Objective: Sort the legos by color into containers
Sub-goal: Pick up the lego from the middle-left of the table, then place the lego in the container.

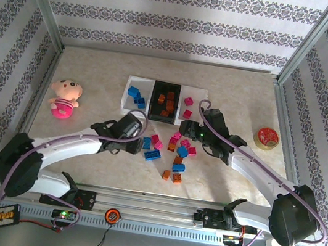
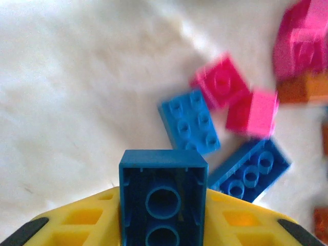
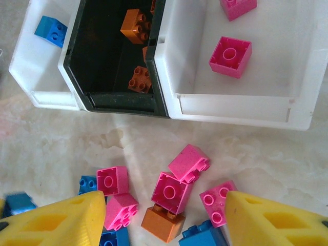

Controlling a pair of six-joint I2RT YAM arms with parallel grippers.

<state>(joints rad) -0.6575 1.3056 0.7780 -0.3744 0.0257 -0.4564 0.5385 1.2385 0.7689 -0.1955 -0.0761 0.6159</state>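
My left gripper is shut on a blue lego whose hollow underside faces the camera, pressed between the yellow fingers. Past it lie two more blue legos and pink ones. From above, the left gripper sits at the left edge of the loose pile. My right gripper is open above pink legos, an orange one and a blue one; overhead it hovers near the containers. The left white tray holds blue, the black tray orange, the right white tray pink.
A pink plush doll sits at the left of the table and a round red tape roll at the right. Metal frame posts and patterned walls close in the table on three sides. The three trays stand side by side at the centre back.
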